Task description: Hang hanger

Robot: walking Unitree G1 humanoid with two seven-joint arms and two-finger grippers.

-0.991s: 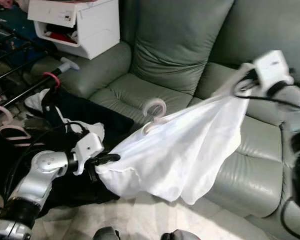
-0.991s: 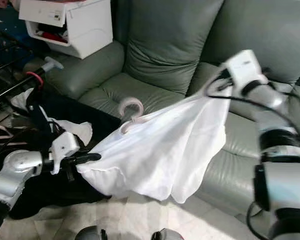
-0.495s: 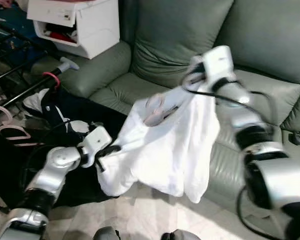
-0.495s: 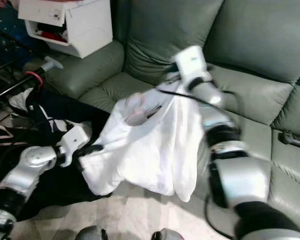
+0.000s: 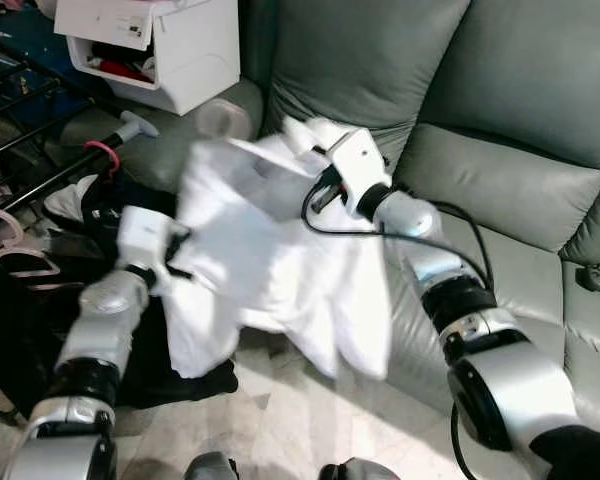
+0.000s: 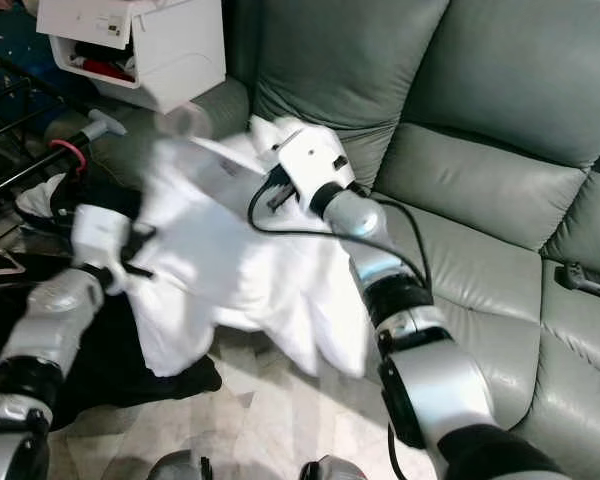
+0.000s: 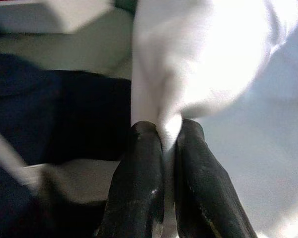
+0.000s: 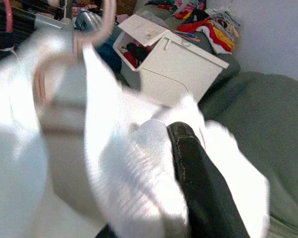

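Note:
A white garment [image 5: 270, 260] on a pale pink hanger hangs between my two arms, blurred by motion. The hanger's hook [image 8: 97, 29] points toward the black drying rack [image 5: 25, 175] at the left. My left gripper [image 7: 166, 130] is shut on a fold at the garment's left side, just above the dark clothes. My right gripper [image 5: 302, 138] is raised in front of the sofa's backrest and shut on the garment's upper end. One of its black fingers [image 8: 191, 163] shows amid the cloth, and the rest is hidden.
A grey-green leather sofa [image 5: 500, 170] spans the back and right. A white storage box [image 5: 155, 45] sits on its armrest. Dark clothes [image 5: 40, 310] lie piled at the left under the rack, which bears a red ring [image 5: 102, 155] and another pink hanger [image 5: 5, 240].
My right arm has swung far to the left, carrying the garment's top toward the rack. My left gripper has risen and moved left with the hem. The garment is now bunched between them.

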